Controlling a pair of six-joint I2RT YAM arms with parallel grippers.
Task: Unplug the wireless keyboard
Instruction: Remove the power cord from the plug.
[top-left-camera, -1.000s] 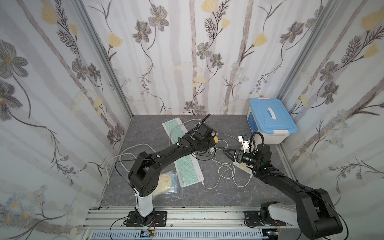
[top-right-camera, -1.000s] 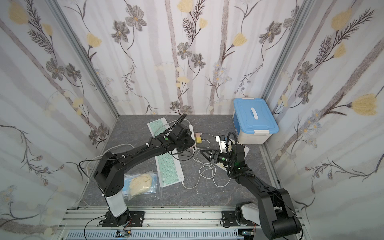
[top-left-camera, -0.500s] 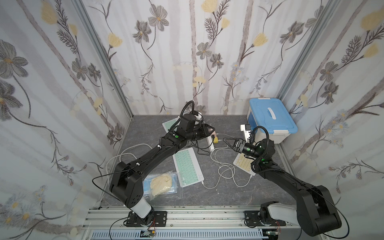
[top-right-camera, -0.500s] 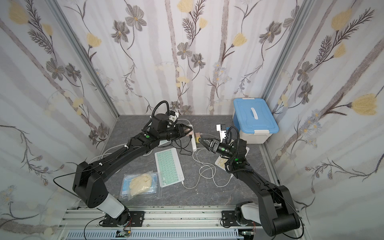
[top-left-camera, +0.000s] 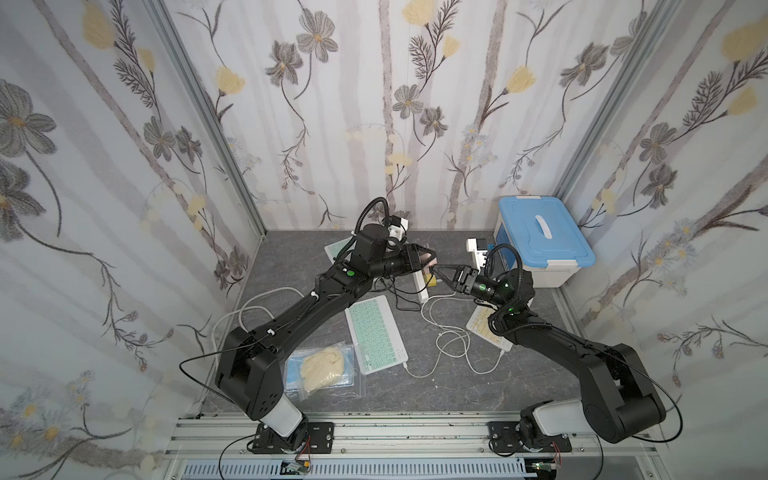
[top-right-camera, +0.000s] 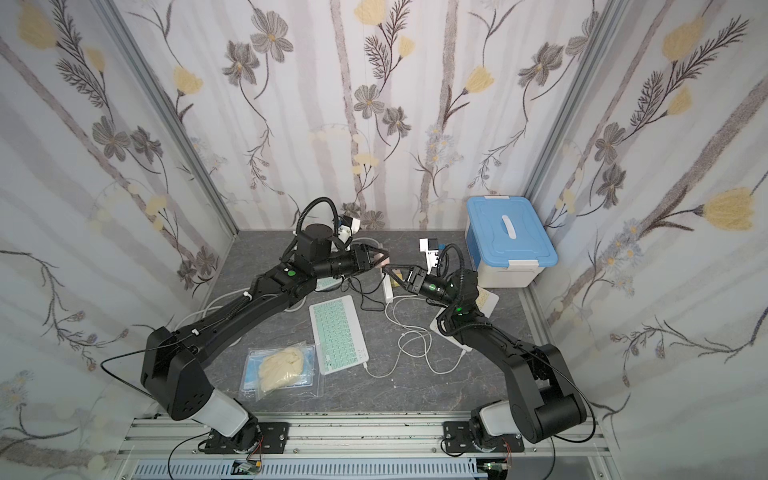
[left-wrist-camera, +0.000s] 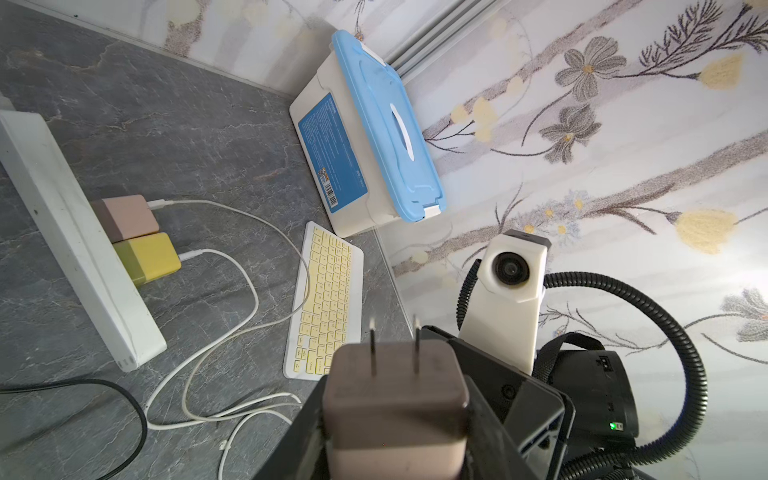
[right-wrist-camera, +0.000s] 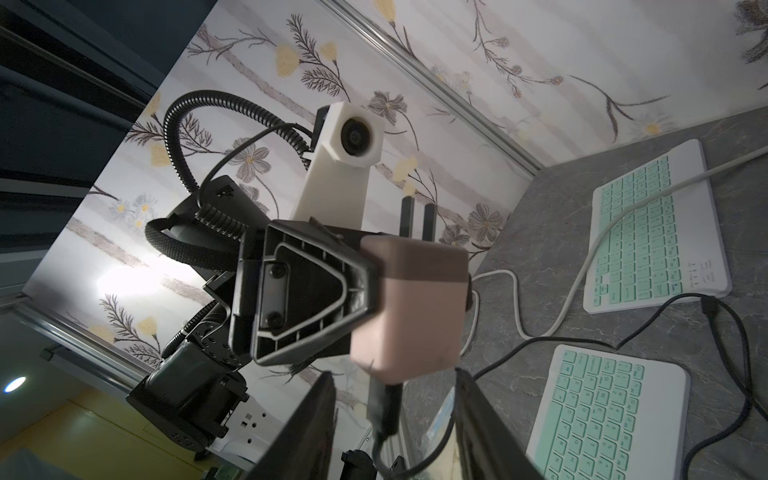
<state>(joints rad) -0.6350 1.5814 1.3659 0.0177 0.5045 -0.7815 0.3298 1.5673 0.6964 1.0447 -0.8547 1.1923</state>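
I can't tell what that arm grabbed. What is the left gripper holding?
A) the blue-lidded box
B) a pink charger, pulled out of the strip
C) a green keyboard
B: the left gripper clamps the pink charger, whose two prongs stick out bare, clear of the power strip.

Keyboard (top-left-camera: 376, 334) before power strip (top-left-camera: 421, 289), box (top-left-camera: 540, 245) right
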